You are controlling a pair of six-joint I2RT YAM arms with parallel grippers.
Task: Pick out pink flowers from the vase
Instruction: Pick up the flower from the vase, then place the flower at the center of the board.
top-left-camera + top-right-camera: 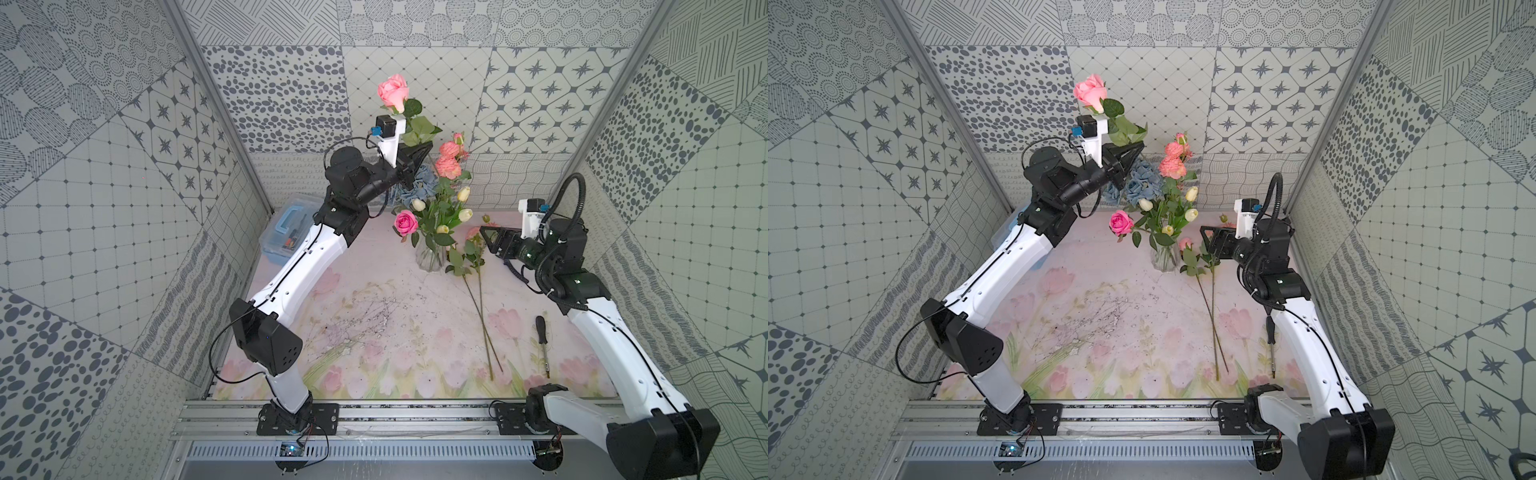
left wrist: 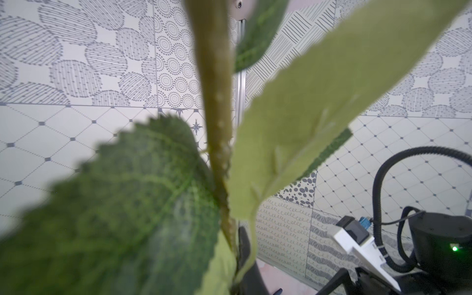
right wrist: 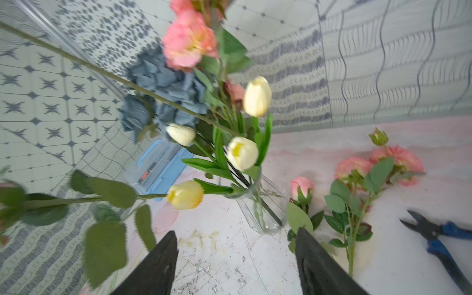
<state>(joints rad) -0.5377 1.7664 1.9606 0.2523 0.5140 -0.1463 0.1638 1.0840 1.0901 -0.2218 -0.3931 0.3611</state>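
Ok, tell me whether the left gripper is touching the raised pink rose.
Touching. The left wrist view shows the pink rose stem running down into the shut left gripper, pinched there.

Patterned grey walls (image 1: 274,91), pink floral tabletop (image 1: 374,299)

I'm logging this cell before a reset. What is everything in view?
vase: one, clear glass, back of the table
held rose: one, pink, raised above the vase
deep pink rose: one, in the vase
salmon roses: one sprig, in the vase
loose roses: two stems, pink, lying right of the vase
tulips: four, cream, in the vase
hydrangea: one, dusty blue, behind the tulips
box: one, clear, blue lid, table's left edge
screwdriver: one, black handle, table's right side
cutters: one, blue handles, on table
left hand: shut on the held rose's stem
right hand: open, empty, beside the vase
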